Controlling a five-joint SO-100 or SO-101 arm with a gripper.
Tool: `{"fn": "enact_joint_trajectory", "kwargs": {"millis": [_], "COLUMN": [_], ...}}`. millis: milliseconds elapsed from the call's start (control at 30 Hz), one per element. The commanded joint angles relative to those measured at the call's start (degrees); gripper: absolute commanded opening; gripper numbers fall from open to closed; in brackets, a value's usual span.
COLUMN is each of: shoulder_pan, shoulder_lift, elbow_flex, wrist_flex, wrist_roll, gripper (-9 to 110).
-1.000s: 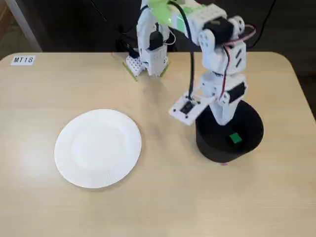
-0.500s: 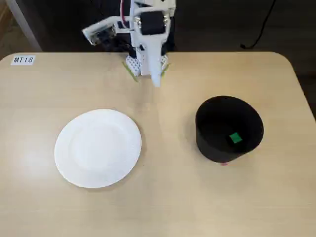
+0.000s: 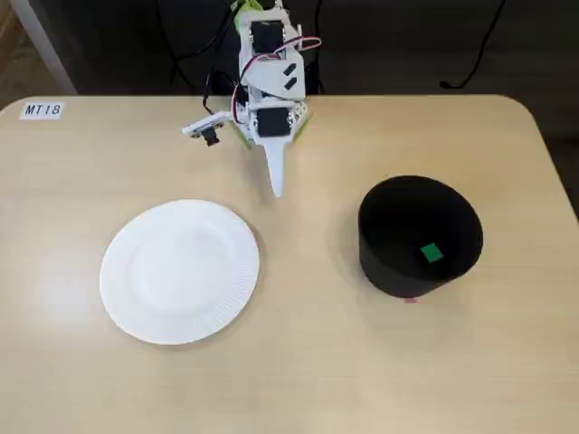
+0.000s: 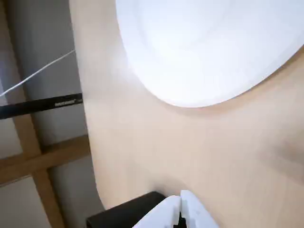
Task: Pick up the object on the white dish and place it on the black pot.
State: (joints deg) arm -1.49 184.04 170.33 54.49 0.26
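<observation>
The tiny green cube (image 3: 431, 253) lies inside the black pot (image 3: 389, 258) at the right of the fixed view. The white paper plate (image 3: 179, 270) is empty at the left. It also shows in the wrist view (image 4: 204, 52) at the top. My gripper (image 3: 277, 185) is shut and empty, pointing down over the table at the back, between plate and pot. In the wrist view its white fingertips (image 4: 180, 205) are pressed together at the bottom edge, with the black pot (image 4: 126, 213) beside them.
The arm's base (image 3: 268, 81) stands at the table's far edge with cables behind it. A label reading MT18 (image 3: 42, 109) is stuck at the far left corner. The table's edge and a wooden frame (image 4: 42, 156) show at the left of the wrist view.
</observation>
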Motion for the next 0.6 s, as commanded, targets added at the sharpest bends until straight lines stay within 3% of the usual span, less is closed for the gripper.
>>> {"fn": "enact_joint_trajectory", "kwargs": {"millis": [0, 567], "shoulder_pan": [0.09, -0.09], "shoulder_lift": [6.77, 6.77], "elbow_flex": [0.97, 7.12], "wrist_flex": [0.26, 0.53], "wrist_roll": [-0.79, -2.11], "gripper": [0, 0]}}
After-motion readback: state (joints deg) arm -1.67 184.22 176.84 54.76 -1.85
